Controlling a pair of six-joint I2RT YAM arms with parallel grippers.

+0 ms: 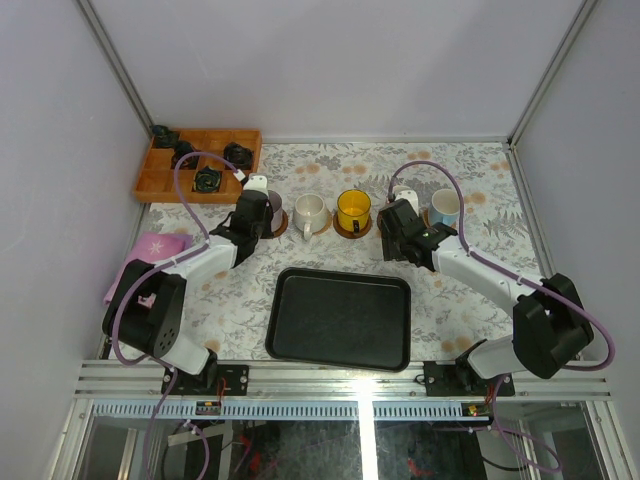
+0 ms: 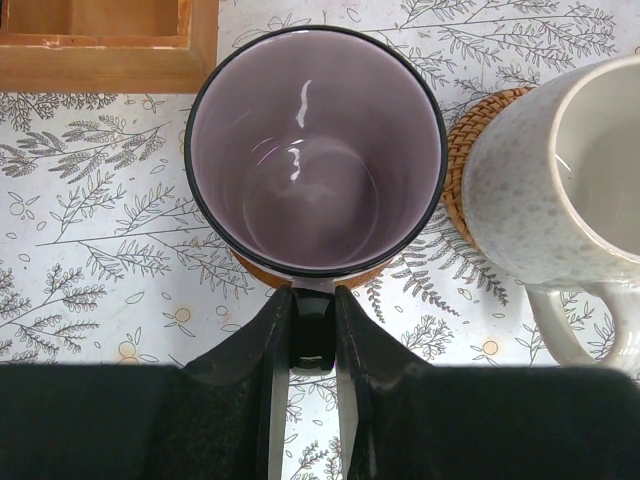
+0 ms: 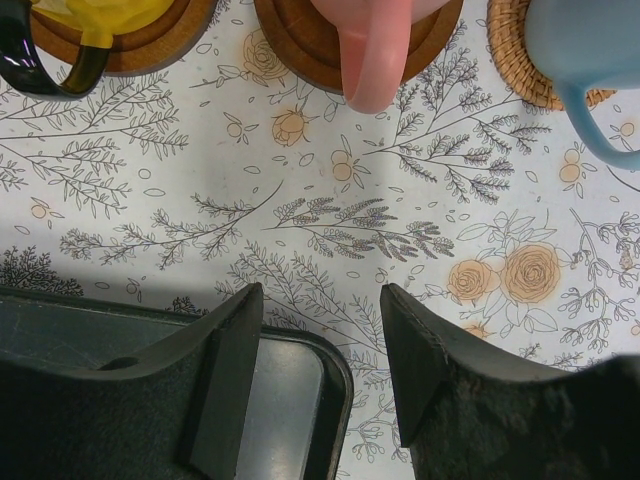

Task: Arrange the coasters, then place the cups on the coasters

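Presently, the left gripper [image 2: 312, 305] is found closed tight on the dark loop handle [image 2: 312, 350] of the pale lilac ceramic cup [image 2: 315, 150], with the handle pinched between both fingers. From the gripper the cup lies at 12 o'clock. It is upright, and its handle points back at 6 o'clock along the gripper's own line. A round brown wooden coaster [image 2: 365, 278] is seen as a sliver beneath the cup's base. The cup is judged seated on it, though full contact cannot be confirmed. At 3 o'clock of the lilac cup, just beside it but apart, a speckled cream-white ceramic cup [image 2: 560, 170] is set on a woven brown coaster [image 2: 468, 150].

The right gripper [image 3: 322, 300] is held partly open and empty above the floral tablecloth [image 3: 200, 200], at the far rim of the black rectangular tray [image 3: 340, 400]. At its 12 o'clock a pink-handled ceramic cup [image 3: 370, 60] stands on a dark wooden coaster [image 3: 290, 40]. A bright yellow cup [image 3: 100, 15] at 11 o'clock and a blue-handled cup [image 3: 570, 40] at 1 o'clock are likewise on coasters.

Only the left arm is engaged with the lilac cup. The coming move is judged to be a release and a straight retreat toward 6 o'clock. Sideways drift would risk dragging the handle and turning the cup off its coaster.
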